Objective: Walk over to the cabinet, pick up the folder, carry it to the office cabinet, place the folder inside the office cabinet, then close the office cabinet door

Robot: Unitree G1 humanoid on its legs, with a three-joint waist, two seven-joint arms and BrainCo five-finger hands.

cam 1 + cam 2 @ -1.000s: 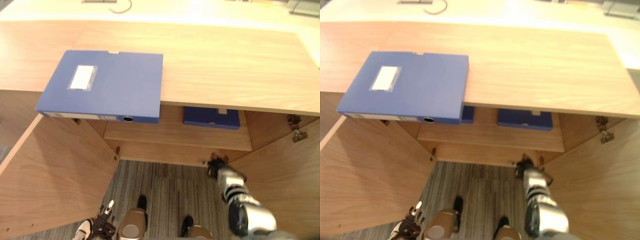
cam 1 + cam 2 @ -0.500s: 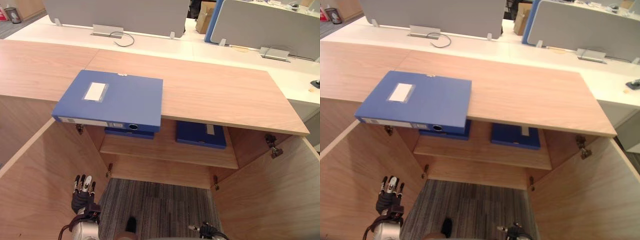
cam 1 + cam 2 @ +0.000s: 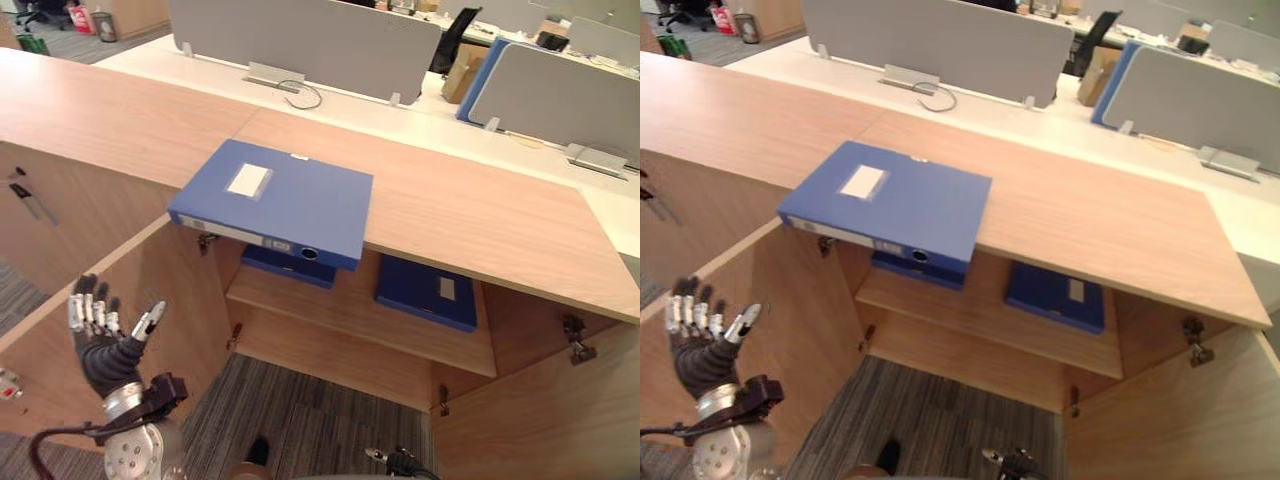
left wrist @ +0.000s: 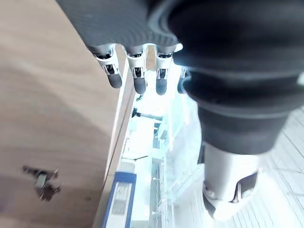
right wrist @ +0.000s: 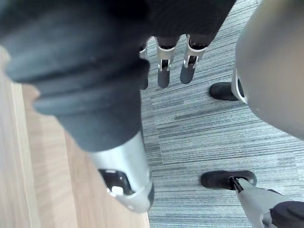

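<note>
Folder [image 3: 285, 200] lies flat on the cabinet top [image 3: 480, 215] at 11 o'clock, its front edge overhanging the open compartment. Left hand [image 3: 100, 335] is raised at 8 o'clock, fingers spread and holding nothing, close to the open left door [image 3: 190, 290]. Right hand [image 5: 164, 71] hangs over the floor, fingers straight (empty). Risk: an upward reach that clips the overhang could tip the folder off, and a 1-hand grasp may slip.

Folder [image 3: 272, 200] on cabinet top [image 3: 480, 215], left of middle, front edge overhanging. Shelf [image 3: 350, 315] inside: second folder [image 3: 288, 266] directly beneath, third folder [image 3: 428, 292] to its right. Left hand [image 3: 105, 360] before left door [image 3: 170, 290]. Desk [image 3: 420, 125] behind cabinet.
</note>
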